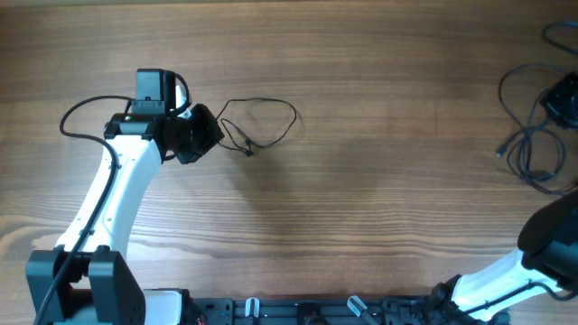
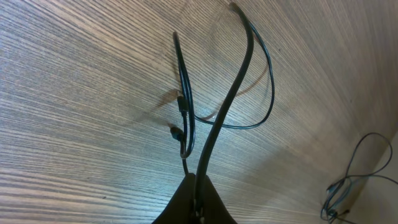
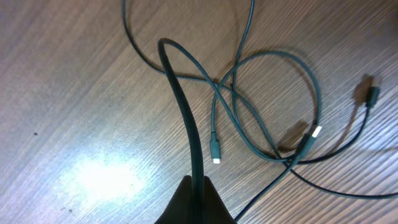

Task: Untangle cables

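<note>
Since both wrist cameras show wire coming straight out of closed fingertips, each tool is clamped and neither is free: the left tool (image 2: 196,182) grips the looped cable (image 2: 239,81), and the right tool (image 3: 198,183) grips one strand of the tangled cables (image 3: 186,112). Just beyond the left tips, the looped cable doubles back on itself, with its small plugs (image 2: 176,132) resting on the surface (image 2: 74,93). Seen from above, it lies alone beside the left tool (image 1: 206,135), well apart from the heap at the far right edge (image 1: 526,135). Just beyond the right tips, the held strand arches up and away, while two thinner loops cross each other near it, a light-tipped plug (image 3: 216,153) lying inside them. The step in hand looks like separating the next cable: one seems sorted out on the left and the rest remain knotted on the right. The next move probably calls for the right tool to open and let its strand go. The plug ends are the likeliest snags, since a second light-tipped one (image 3: 315,132) and a dark one (image 3: 372,96) sit against other loops. Farther off, the left arm's own thick cord (image 1: 63,122) bulges outward, away from the work.
</note>
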